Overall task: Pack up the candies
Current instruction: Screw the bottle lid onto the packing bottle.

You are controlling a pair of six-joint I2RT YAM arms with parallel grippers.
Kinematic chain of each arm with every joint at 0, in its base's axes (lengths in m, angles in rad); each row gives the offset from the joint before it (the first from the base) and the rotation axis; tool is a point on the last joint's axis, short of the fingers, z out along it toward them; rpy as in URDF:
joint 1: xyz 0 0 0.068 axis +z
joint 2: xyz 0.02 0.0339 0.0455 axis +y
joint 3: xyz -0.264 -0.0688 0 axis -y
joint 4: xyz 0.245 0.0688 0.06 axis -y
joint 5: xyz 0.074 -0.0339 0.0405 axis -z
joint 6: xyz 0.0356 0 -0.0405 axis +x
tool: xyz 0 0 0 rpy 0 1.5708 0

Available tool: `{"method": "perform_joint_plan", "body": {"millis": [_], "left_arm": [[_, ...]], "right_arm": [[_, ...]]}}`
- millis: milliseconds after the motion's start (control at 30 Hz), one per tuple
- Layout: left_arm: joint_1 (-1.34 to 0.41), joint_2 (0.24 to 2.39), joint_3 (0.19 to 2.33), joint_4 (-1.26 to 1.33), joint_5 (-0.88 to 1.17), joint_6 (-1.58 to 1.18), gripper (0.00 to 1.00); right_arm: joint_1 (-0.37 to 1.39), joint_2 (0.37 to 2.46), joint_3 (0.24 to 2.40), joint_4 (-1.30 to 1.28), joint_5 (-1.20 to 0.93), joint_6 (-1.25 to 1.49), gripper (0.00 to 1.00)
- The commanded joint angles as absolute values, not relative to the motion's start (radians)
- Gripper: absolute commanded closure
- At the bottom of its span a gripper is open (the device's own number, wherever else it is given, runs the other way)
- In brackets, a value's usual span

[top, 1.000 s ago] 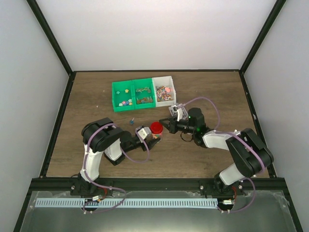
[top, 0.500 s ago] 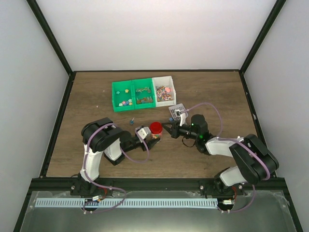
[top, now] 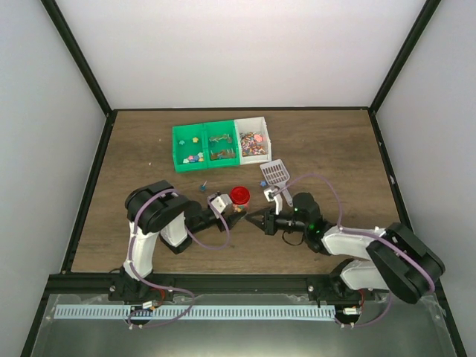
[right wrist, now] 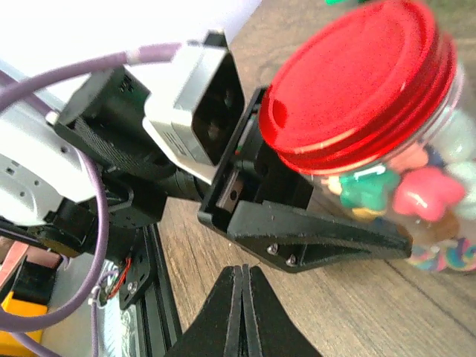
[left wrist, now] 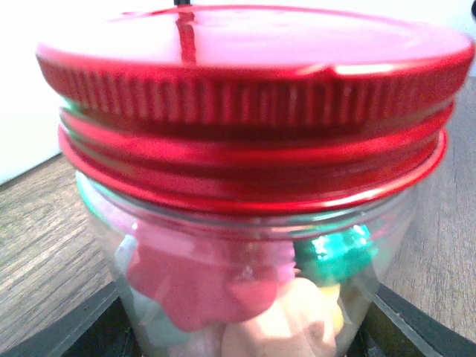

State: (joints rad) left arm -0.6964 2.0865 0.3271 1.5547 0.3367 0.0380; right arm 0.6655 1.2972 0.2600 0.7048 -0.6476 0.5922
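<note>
My left gripper (top: 235, 210) is shut on a clear jar (top: 239, 196) with a round red lid, standing on the table. In the left wrist view the jar (left wrist: 245, 223) fills the frame, with pink, green and pale candies (left wrist: 201, 282) inside and my black fingers (left wrist: 82, 331) at its sides. My right gripper (top: 251, 220) is shut and empty, just to the near right of the jar and apart from it. In the right wrist view its fingertips (right wrist: 243, 279) are pressed together below the jar (right wrist: 357, 82). More candies (top: 253, 143) lie in a white bin.
A clear scoop (top: 274, 172) lies on the table behind my right arm. A green two-compartment bin (top: 204, 145) with a few coloured pieces stands at the back, joined to the white bin (top: 253, 123). A small blue item (top: 203, 187) lies left of the jar.
My right gripper has drawn back from beside the red lid toward the near edge and now sits lower. The scoop shows fully on the table. The left arm and jar have not moved.
</note>
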Motion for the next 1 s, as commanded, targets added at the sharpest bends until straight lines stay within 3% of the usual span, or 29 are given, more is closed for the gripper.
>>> {"method": "perform_joint_plan", "body": {"millis": [0, 67, 167, 233, 533, 733, 967], "left_arm": [[-0.69, 2.222, 0.262, 1.773, 0.31, 0.017, 0.36], [-0.69, 2.225, 0.262, 1.773, 0.31, 0.019, 0.36], [-0.69, 2.226, 0.262, 1.773, 0.31, 0.017, 0.36], [-0.69, 2.223, 0.262, 1.773, 0.31, 0.015, 0.36], [-0.69, 2.203, 0.267, 1.773, 0.291, 0.016, 0.15], [-0.69, 2.206, 0.287, 1.773, 0.301, 0.009, 0.14], [-0.69, 2.152, 0.281, 1.773, 0.295, 0.002, 0.02]], "right_arm": [[0.619, 1.221, 0.291, 0.652, -0.609, 0.597, 0.99], [0.58, 1.212, 0.308, 0.65, -0.597, 0.603, 0.95], [0.529, 1.244, 0.353, 0.649, -0.599, 0.604, 0.77], [0.517, 1.274, 0.398, 0.631, -0.582, 0.589, 0.71], [0.512, 1.369, 0.53, 0.575, -0.586, 0.538, 0.7], [0.505, 1.376, 0.539, 0.571, -0.602, 0.529, 0.71], [0.494, 1.369, 0.532, 0.576, -0.608, 0.528, 0.71]]}}
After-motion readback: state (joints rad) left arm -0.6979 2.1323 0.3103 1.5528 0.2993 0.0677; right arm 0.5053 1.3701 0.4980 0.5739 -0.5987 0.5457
